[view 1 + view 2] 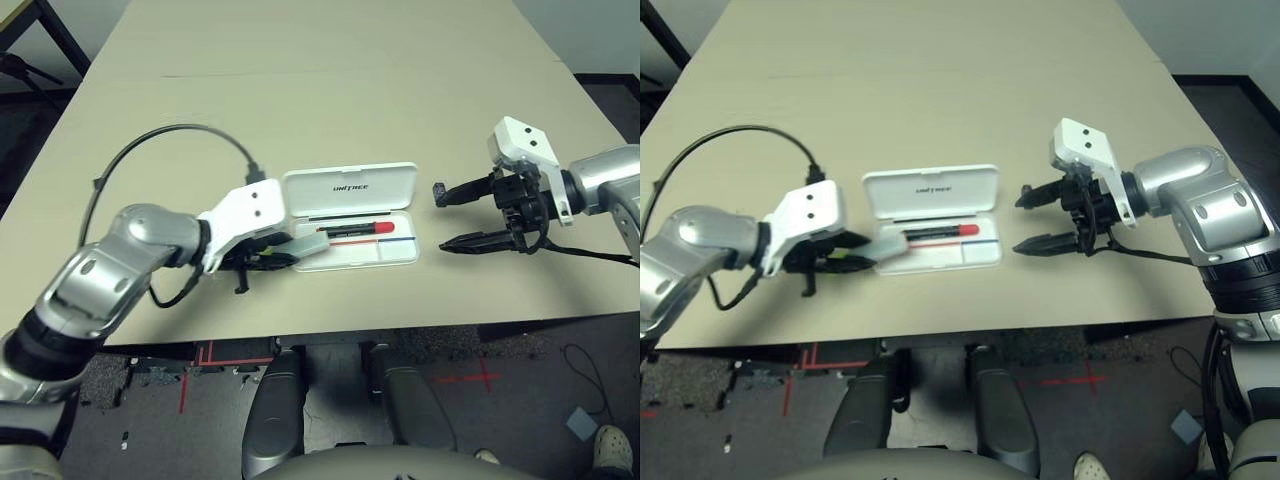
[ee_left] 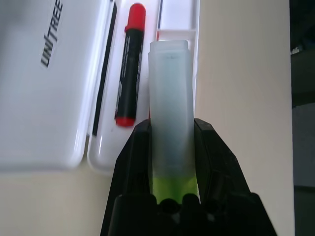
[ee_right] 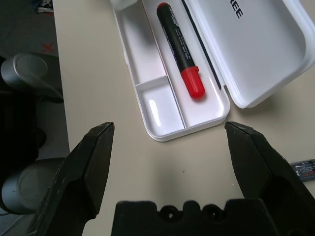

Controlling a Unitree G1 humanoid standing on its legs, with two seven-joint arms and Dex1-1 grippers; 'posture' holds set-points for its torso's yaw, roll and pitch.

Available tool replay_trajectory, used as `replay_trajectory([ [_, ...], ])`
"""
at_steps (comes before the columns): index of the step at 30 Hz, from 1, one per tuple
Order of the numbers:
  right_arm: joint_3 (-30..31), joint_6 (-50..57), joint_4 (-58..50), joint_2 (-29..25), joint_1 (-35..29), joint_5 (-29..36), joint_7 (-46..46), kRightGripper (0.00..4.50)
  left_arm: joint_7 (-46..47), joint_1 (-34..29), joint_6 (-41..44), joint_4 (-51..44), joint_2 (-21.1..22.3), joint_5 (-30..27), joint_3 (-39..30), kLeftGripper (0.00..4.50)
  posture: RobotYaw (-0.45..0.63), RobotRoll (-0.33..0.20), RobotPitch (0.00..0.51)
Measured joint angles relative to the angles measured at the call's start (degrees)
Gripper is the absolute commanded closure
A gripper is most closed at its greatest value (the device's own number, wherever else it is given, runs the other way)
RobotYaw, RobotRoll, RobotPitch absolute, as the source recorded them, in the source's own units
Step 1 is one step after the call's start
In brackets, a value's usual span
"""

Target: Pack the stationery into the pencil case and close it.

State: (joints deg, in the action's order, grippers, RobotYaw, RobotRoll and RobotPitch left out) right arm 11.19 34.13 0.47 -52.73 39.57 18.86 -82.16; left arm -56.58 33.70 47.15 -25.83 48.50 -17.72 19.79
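From the head view, the open pencil case [image 1: 350, 215] lies near the bench's [image 1: 320, 90] front edge, the marker [image 1: 357, 229] in its tray. The left gripper [image 1: 285, 250] pinches the stick [image 1: 308, 244] over the tray's end.

In the left wrist view, black fingers [image 2: 209, 152] clamp the stick's green end.

In the right wrist view, the right gripper [image 3: 170, 132] is spread wide, just beside the case.

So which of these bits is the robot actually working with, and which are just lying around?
Working with:
- pencil case, open
- red marker, lying inside it
- white stick with green end, gripped by left gripper

Lying around:
- right gripper, open, holding nothing
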Motion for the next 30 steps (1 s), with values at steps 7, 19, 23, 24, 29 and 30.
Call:
replay_trajectory([
  [7,0.22,-0.27,0.05,0.3,0.11,-0.52,0.08,0.0,-0.1,5.7,-1.32,4.33,-5.32,4.31,6.02,3.41,-0.01,0.0,0.216],
  [19,0.22,-0.28,-0.21,0.3,-0.55,-1.15,0.73,0.0,-0.44,6.09,-1.91,7.56,-9.77,7.44,9.28,3.41,-0.02,0.0,0.225],
  [23,0.22,-0.27,-0.22,0.3,-0.67,-1.16,1.0,0.0,-0.38,5.94,-2.09,8.9,-10.31,8.74,9.66,3.41,-0.02,0.0,0.228],
  [24,0.22,-0.27,-0.23,0.3,-0.67,-1.17,1.04,0.0,-0.38,5.94,-2.2,8.93,-10.57,8.85,9.66,3.41,-0.02,0.0,0.228],
  [29,0.22,-0.27,-0.22,0.3,-0.67,-1.28,1.11,0.0,-0.4,5.94,-2.25,9.04,-11.41,9.18,9.66,1.59,-0.02,0.0,0.228],
  [30,0.22,-0.27,-0.22,0.3,-0.67,-1.28,1.11,0.0,-0.42,5.94,-2.24,9.04,-11.41,9.19,9.65,1.19,-0.02,0.0,0.228],
])
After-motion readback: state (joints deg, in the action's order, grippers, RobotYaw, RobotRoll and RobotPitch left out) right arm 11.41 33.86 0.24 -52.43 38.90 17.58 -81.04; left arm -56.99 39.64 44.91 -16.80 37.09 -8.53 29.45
